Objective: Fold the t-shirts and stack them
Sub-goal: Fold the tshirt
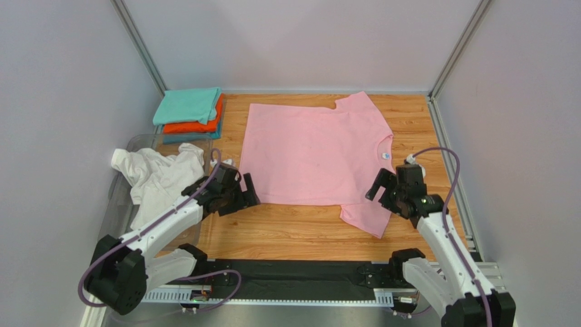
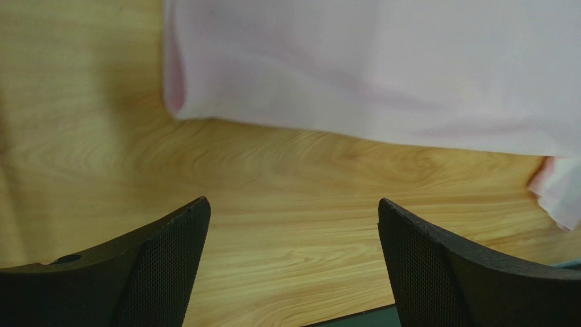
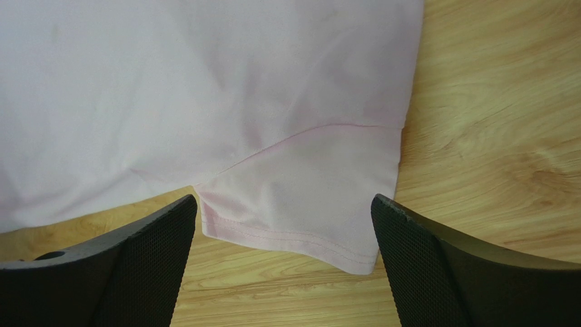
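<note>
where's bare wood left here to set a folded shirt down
Widest free patch: the bare table strip between the near hem of the pink t-shirt and the black base rail, from left gripper to right gripper. A narrower strip runs between the shirt's collar and the right wall. Crowded at left: the folded stack and the white t-shirt fill that side.

The left arm (image 1: pixel 164 221) and right arm (image 1: pixel 443 245) are built alike: white tubular links between rounded black joint housings, on black bases. A thin grey-purple cable (image 1: pixel 440 148) loops along each. The left gripper (image 1: pixel 251 191) and right gripper (image 1: pixel 377 194) are black, each with 2 broad tapering fingers (image 2: pixel 164 272) whose inner faces carry a fine dotted mesh texture.
</note>
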Robot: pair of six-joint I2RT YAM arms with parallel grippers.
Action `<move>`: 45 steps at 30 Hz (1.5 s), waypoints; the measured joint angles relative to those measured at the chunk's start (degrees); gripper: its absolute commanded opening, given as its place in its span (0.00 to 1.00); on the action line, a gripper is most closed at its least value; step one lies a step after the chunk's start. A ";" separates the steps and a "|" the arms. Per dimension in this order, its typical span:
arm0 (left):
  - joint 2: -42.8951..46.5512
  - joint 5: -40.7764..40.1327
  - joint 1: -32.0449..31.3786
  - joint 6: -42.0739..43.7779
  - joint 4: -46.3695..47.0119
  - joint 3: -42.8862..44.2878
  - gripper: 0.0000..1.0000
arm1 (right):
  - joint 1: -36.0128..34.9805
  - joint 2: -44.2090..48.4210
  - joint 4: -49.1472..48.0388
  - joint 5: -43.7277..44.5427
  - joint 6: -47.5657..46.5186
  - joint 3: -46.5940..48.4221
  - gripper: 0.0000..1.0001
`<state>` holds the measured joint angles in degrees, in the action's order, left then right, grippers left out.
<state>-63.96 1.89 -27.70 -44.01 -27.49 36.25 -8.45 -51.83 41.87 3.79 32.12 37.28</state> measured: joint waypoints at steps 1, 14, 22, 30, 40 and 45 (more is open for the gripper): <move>1.55 -0.83 0.04 -1.01 -0.46 -2.01 0.97 | 0.00 3.28 0.07 -1.29 0.68 -2.47 1.00; 6.34 -14.73 0.04 -7.93 -2.73 -4.81 0.69 | 0.00 17.25 -1.88 -7.08 3.23 -9.51 1.00; -2.75 -18.10 1.14 -7.74 -1.40 -1.25 0.56 | 0.00 14.21 -1.88 -7.82 3.21 -9.51 1.00; -9.68 -16.44 2.95 -5.62 3.67 0.07 0.47 | 0.00 14.43 -1.97 -8.35 3.67 -9.66 1.00; -12.61 -13.49 3.10 -3.89 6.99 0.74 0.15 | 0.00 14.43 -1.68 -9.92 5.60 -11.32 1.00; -9.40 -12.92 3.10 -3.67 7.82 -1.20 0.00 | 0.00 14.27 0.35 -9.68 7.96 -11.34 1.00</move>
<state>-73.36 -11.03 -24.60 -47.68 -19.66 35.05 -8.45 -37.56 42.22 -5.89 40.07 25.93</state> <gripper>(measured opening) 0.024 0.998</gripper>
